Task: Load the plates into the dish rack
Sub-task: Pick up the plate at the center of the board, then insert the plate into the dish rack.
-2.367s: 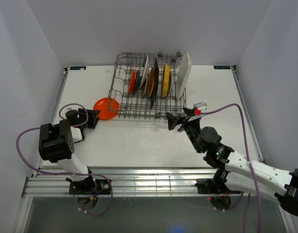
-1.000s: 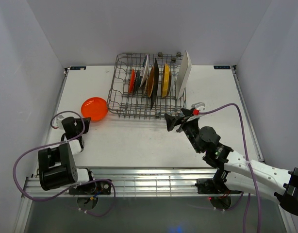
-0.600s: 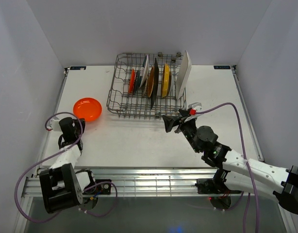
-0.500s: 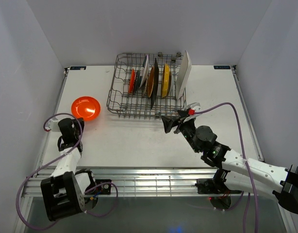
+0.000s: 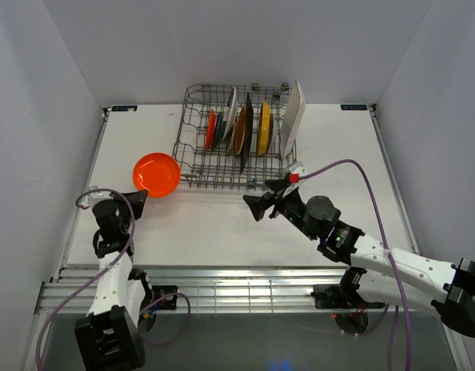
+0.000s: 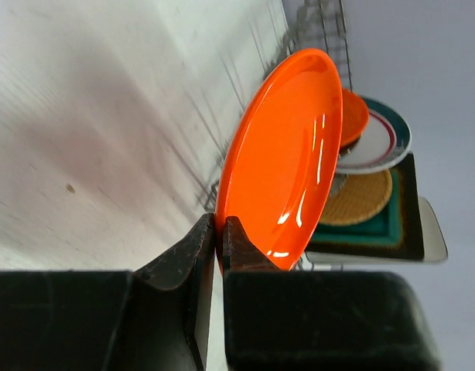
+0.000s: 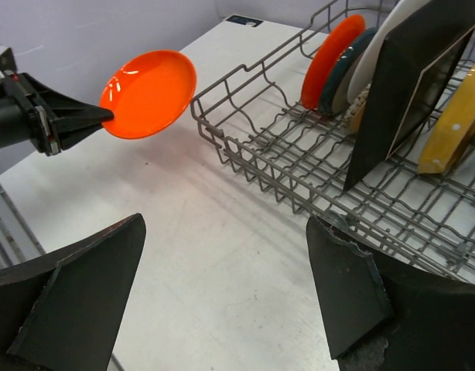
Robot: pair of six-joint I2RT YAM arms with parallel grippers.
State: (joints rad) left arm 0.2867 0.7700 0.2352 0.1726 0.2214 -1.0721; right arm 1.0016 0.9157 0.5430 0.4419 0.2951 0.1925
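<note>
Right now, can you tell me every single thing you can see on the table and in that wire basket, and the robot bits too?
table: one, white, under everything
dish rack: one, grey wire, far middle of the table
racked plates: seven, standing on edge in the rack, left to right orange round, teal round, white teal-rimmed round, wood-tone round, dark square, yellow round, white rectangle
orange plate: one, bright orange, held up left of the rack, rim pinched by the left gripper
left gripper: one, black, shut on the orange plate
right gripper: one, black, open and empty, in front of the rack
</note>
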